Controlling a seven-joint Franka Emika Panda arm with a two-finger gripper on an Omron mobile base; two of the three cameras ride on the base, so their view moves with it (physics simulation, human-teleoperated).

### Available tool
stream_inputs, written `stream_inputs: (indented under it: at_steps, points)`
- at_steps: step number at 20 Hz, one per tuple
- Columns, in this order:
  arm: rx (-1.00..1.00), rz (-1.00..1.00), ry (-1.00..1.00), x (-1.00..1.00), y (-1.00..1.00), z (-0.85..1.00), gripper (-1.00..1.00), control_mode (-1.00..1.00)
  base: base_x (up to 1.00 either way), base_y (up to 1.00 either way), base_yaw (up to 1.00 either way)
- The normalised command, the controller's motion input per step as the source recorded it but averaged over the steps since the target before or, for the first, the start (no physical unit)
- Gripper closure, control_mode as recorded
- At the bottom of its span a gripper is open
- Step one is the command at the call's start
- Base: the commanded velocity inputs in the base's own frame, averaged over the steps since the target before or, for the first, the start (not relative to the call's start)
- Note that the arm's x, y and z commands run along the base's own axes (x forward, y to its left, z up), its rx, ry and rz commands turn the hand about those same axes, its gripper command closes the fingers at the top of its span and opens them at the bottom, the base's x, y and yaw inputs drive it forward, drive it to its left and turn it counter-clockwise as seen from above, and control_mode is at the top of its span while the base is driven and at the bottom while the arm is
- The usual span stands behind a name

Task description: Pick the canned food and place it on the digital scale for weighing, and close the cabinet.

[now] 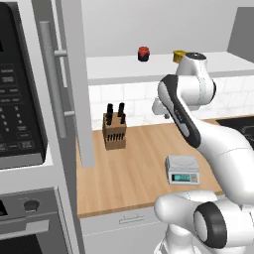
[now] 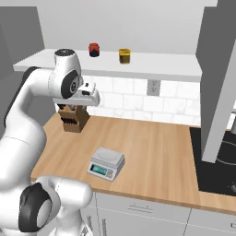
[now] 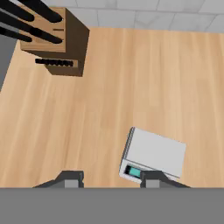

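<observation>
From the left base view, nothing of the job looked done. The tin (image 1: pixel 179 55) sat on the open cabinet's shelf (image 1: pixel 149 67), half hidden behind the arm's upper joint, and the scale (image 1: pixel 182 169) stood bare on the worktop (image 1: pixel 134 168). The cabinet door (image 1: pixel 74 79) hung wide open with its bar handle (image 1: pixel 52 74) facing the room. I counted one tin, one red jar (image 1: pixel 144 53), one scale, one knife block (image 1: pixel 114 130) and one microwave (image 1: pixel 20 84). The fingers themselves were hidden behind the arm here.

From the right base view the tin (image 2: pixel 124 56) stood plainly on the shelf, well above and beyond the hand, with the red jar (image 2: pixel 94 50) near it. The scale (image 2: pixel 106 163) lay well below the hand with its top empty. A second open door (image 2: pixel 221 83) hung at the right. The count was the same: one tin, one jar, one scale, one knife block (image 2: pixel 73 118).

In the hand view the fingers (image 3: pixel 109 180) pointed down at the worktop (image 3: pixel 131 87), their tips apart with bare wood between them, open wide and holding nothing. One scale (image 3: pixel 153 155) lay beneath the right-hand tip, and one knife block (image 3: pixel 52 39) stood far ahead of the left-hand one.

By my reckoning every step remained: fetching the tin, setting it on the scale, and shutting the cabinet.
</observation>
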Motion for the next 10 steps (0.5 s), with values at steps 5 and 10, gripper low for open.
stream_inputs:
  at_steps: [5, 10]
  points:
    - [0.00, -0.01, 0.00, -0.28, -0.02, -0.02, -1.00, -1.00, 0.00, 0.00, 0.00]
    - [0.00, -0.01, -0.23, -0.47, -0.14, 0.32, -1.00, -1.00, 0.00, 0.00, 0.00]
